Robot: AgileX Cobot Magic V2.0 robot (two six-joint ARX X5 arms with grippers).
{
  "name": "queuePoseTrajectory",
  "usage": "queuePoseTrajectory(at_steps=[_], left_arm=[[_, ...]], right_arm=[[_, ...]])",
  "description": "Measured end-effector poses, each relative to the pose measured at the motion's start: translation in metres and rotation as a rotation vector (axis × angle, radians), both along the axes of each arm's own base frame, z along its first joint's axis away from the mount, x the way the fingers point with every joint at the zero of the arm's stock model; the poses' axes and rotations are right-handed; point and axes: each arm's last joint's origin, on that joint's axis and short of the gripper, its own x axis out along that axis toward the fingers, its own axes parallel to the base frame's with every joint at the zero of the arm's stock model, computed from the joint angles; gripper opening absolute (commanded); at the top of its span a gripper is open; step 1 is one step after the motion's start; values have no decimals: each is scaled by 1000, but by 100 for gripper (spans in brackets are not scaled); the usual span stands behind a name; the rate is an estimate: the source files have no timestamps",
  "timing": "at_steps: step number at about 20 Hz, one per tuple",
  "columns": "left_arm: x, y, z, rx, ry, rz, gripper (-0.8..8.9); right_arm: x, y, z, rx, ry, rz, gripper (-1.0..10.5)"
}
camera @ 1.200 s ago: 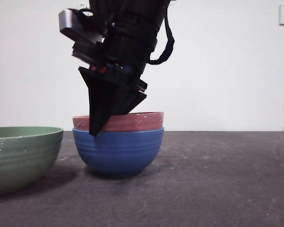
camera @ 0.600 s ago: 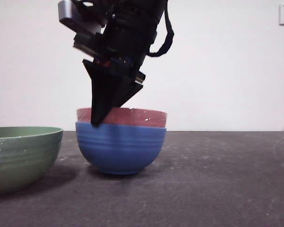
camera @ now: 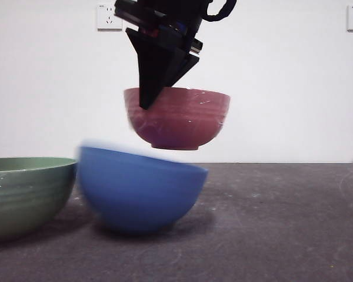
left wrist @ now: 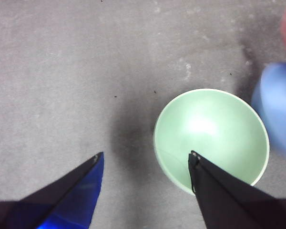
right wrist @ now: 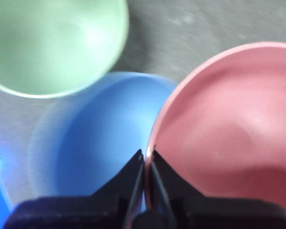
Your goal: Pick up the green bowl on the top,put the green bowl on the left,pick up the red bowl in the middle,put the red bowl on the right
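- The green bowl (camera: 26, 194) sits on the table (camera: 282, 223) just beside the blue bowl (camera: 138, 191), on the side the task calls left; that half of the job looks done.
- The red bowl (camera: 177, 117) hangs in the air above the blue bowl, clear of it, with the right gripper (right wrist: 147, 153) pinched onto its rim, one jaw inside and one outside.
- What is left, as I judge it: carry the red bowl to the far side of the blue bowl from the green one, set it down and let go.
- The front view shows the blue bowl blurred and tilted; it looks to be rocking, so it may not lie where the carry expects.
- The right wrist view shows the jaws clamped on the rim; the front view alone shows the air gap under the red bowl.
- The left wrist view shows the left gripper (left wrist: 145, 160) with jaws apart and empty, above the green bowl's edge, away from the blue bowl.
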Motion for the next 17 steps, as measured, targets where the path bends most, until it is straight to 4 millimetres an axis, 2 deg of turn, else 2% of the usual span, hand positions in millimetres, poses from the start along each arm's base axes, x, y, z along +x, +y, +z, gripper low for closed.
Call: queuePoseTrajectory(at_steps=[4,7,12,14,17], left_arm=[[0,0,0,0,0,0,301],[1,0,1,-2,-12,0,301],[2,0,2,-7,-34,0,301],[3,-1,3,-8,-42,0,301],[3,-1,4,-12,-52,-2,301]], right_arm=[[-1,-2,3,-8,-21,-43,-10],[-3,-12,11,-83,-92,-140,-10],[-9,-48,21,-134,-52,-290,-12],[-11,-69,12,-123,-40,-365,-12],[-17,-91,-16,-85,-42,-443,-12]])
